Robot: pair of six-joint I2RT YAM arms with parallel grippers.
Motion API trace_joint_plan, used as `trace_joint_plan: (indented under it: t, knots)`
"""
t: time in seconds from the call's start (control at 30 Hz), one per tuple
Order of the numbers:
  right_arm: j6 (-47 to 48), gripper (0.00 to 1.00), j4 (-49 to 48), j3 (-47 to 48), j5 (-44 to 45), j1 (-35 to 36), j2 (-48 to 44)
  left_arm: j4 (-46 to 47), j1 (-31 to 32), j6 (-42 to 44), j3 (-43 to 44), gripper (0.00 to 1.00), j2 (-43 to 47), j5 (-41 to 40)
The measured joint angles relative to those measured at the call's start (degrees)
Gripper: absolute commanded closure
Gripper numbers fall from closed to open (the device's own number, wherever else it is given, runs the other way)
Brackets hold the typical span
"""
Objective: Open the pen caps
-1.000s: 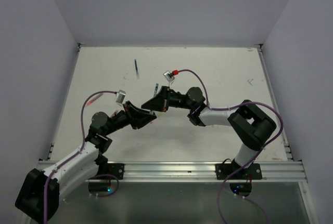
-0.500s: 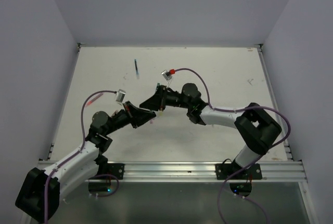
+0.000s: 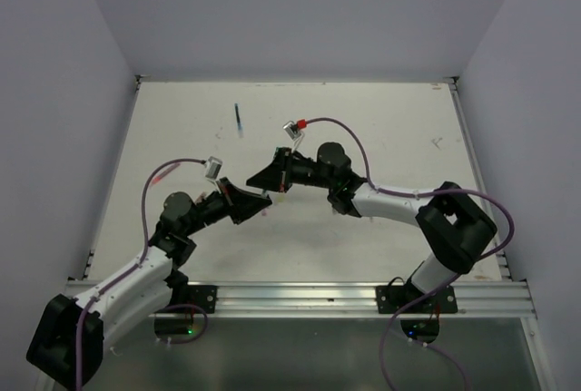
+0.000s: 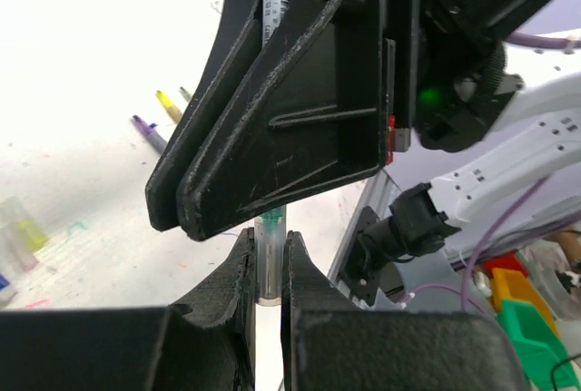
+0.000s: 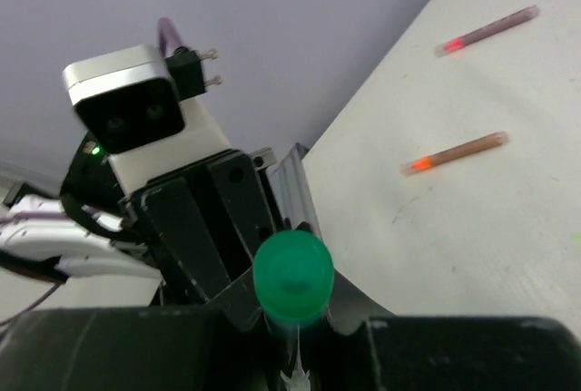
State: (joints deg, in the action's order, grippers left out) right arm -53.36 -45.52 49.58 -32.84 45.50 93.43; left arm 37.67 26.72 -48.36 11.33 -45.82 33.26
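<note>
1. One white table [image 3: 399,137], matt and smudged with ink, carries the work. Both arms meet above its middle.
2. On the right gripper [image 5: 292,347], I see scuffed black fingers closed on the barrel of the teal pen [image 5: 292,271], which is held off the surface.
3. On the left gripper [image 4: 269,244], the fingers are clamped on the pen's other end. This is a translucent stub that I judge to be the cap [image 4: 269,275].
4. I judge the step in hand to be pulling that cap off. I hold both grips firm and draw the hands apart straight along the pen's axis. A sideways load would bend the thin barrel or let it slide.
5. The smooth, round plastic slips on hard fingers, so I pull slowly. The two sets of fingers sit very close, so I watch for contact.
6. Other pens lie loose: a blue pen [image 3: 238,121] towards the back and two red-tipped pens [image 5: 486,30].
</note>
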Motion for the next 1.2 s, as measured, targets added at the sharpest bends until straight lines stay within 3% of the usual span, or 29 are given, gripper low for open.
trace_joint_plan:
  t: [0.1,0.27,0.47,0.7,0.87,1.0,1.2]
  knots:
    - [2.40,1.00,6.84,1.44,4.98,0.79,-1.03,-6.51,0.57,3.67,2.45,1.00,0.33,-3.13]
    - [7.37,1.00,36.94,17.29,23.06,3.98,-1.14,-17.97,4.72,13.86,9.73,1.00,0.74,-17.66]
    - [7.91,1.00,56.61,30.84,37.44,5.01,2.99,-18.62,7.45,18.49,9.35,1.00,0.44,-23.67]
    - [8.48,1.00,66.34,33.40,39.63,0.04,6.08,-19.65,8.24,20.02,8.04,1.00,-0.11,-25.07]
    - [13.99,1.00,72.72,38.88,37.59,-2.01,9.49,-29.46,8.28,18.80,12.81,1.00,-3.54,-34.88]
    - [17.35,1.00,74.66,33.70,37.64,-1.62,9.25,-32.83,8.28,16.52,16.11,1.00,-9.62,-40.94]
    - [19.82,1.00,77.92,24.41,38.49,-1.46,9.27,-32.41,8.22,14.78,15.56,1.00,-17.33,-42.27]
